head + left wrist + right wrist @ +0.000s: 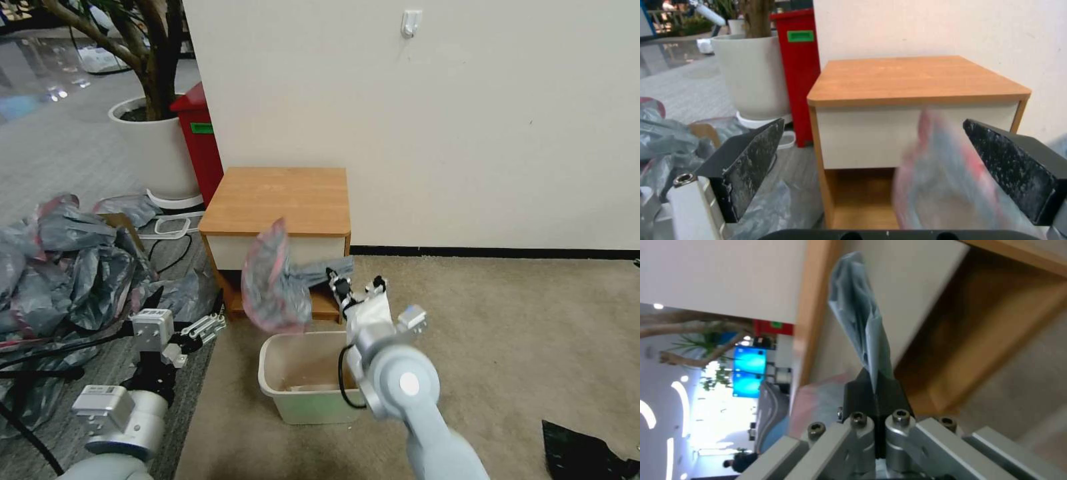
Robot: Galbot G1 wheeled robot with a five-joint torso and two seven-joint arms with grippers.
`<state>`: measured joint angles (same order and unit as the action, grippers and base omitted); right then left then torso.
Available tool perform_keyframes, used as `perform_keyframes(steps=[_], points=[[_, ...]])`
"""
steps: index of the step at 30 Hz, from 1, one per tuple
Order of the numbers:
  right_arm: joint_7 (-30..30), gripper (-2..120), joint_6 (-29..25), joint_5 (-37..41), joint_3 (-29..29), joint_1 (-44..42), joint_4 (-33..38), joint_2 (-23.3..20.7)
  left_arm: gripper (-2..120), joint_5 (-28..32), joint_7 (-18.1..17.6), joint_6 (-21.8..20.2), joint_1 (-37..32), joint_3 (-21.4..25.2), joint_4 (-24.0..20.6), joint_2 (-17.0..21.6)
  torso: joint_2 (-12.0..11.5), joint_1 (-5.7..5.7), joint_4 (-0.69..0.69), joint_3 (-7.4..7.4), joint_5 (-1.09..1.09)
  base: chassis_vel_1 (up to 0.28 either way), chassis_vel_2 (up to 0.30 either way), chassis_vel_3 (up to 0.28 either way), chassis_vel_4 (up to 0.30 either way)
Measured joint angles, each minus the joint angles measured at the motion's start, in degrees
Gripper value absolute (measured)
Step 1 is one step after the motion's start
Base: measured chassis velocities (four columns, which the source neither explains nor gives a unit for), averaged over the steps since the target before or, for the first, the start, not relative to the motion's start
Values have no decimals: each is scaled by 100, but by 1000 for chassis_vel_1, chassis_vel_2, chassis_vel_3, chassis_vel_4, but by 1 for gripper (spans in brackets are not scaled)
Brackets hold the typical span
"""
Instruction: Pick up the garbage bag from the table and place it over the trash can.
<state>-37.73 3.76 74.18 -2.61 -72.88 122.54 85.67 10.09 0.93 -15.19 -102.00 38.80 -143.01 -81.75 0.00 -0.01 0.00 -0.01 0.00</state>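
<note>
The desk (pixel 277 200) stands beyond the trash can (pixel 293 393), above which the right tool (pixel 335 279) pinches one end of the garbage bag (pixel 273 283), the bag's rim hanging toward the left tool (pixel 215 325), spread wide and empty.

The trash can (pixel 303 390) stands open-mouthed on the carpet just in front of the desk (pixel 280 200), and the garbage bag (pixel 277 283) hangs over its far rim, pinched by the right end effector (pixel 337 280), whose arm crosses the can's right side. The desk top is bare, so there is room above it; the wall closes it off behind. To the left, the heap of grey bags (pixel 60 267) and black cables crowd the floor (right beside the left end effector (pixel 203 329), its jaws spread wide). The carpet to the right of the can lies open.
</note>
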Motion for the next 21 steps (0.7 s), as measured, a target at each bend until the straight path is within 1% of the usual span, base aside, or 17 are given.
perform_keyframes(steps=[1,4,10,12,19,21], points=[[0,0,0,0,0,0,0,0,100,0,0,0,0,0,0,0,0,0,0,0,0,0,0,0,0],[-268,0,-117,5,119,-221,136,-55,100,0,10,-2,33,-13,24,26,0,0,0,0,0,0,0,0,0],[-561,0,-210,37,257,-303,233,-65,100,1,21,-2,47,-12,50,36,0,0,0,0,0,0,0,0,0],[-806,0,-257,29,445,-418,316,-59,100,4,23,-1,46,18,51,39,0,0,1,0,0,0,0,0,0],[-959,0,-337,-20,519,-605,240,-60,100,10,23,15,39,64,53,28,0,0,0,1,0,0,0,0,0],[-960,0,-339,-156,517,-607,148,-96,100,10,24,19,45,55,66,26,0,0,1,0,0,0,0,0,0]])
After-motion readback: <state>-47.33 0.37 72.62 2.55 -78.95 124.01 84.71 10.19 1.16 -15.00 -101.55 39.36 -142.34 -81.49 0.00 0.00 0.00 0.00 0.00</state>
